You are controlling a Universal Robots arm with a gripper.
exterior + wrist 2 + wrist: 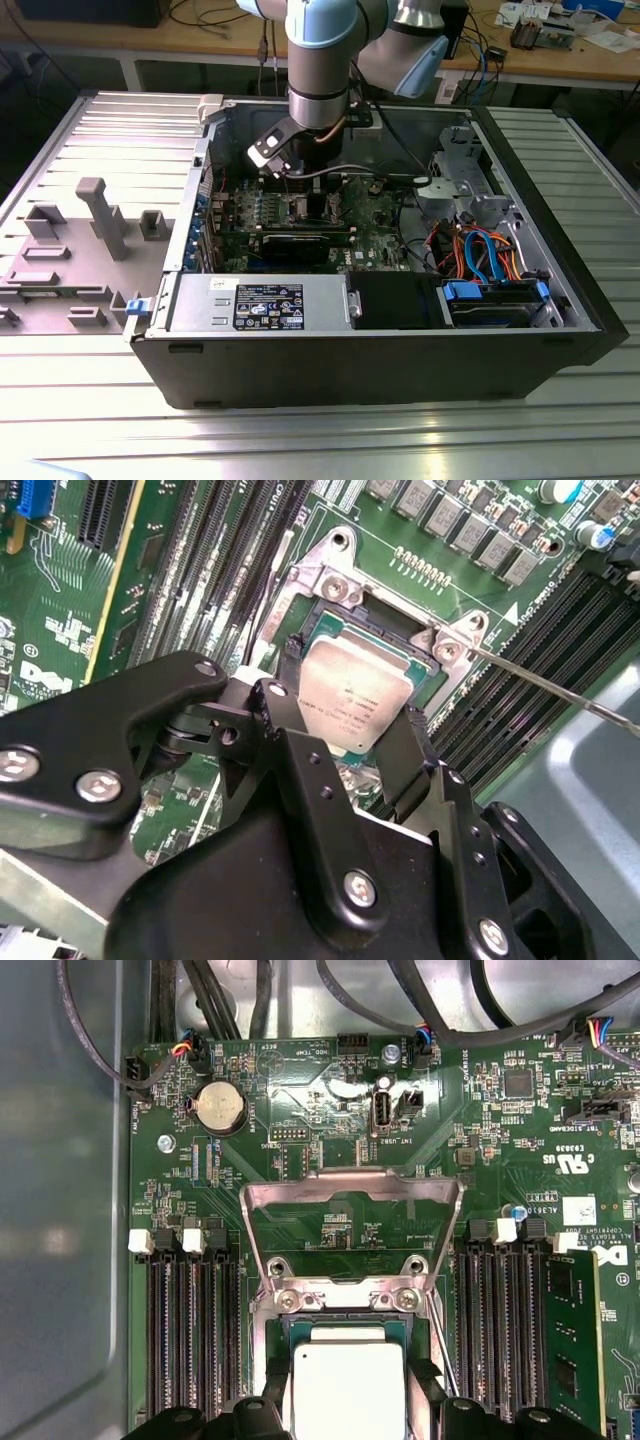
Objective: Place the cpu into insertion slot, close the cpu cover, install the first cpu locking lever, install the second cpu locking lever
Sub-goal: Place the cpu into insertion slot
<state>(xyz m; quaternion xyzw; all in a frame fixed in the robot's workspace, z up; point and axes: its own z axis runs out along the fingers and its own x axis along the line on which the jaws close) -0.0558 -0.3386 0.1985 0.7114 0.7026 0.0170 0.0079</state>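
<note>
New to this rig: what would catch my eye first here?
The gripper draws the eye, its jaws closed on the silver cpu at the insertion slot, in the second wrist view. In the first wrist view, the cpu cover stands swung open from the slot, over the green board.

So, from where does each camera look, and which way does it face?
Exterior view: outside, high, looks down into the computer case; shows the arm.
Second wrist view: at the wrist, looks along the hand at the cpu.
First wrist view: at the wrist, faces the open cpu cover.
Both wrist views share hand and cpu.
</note>
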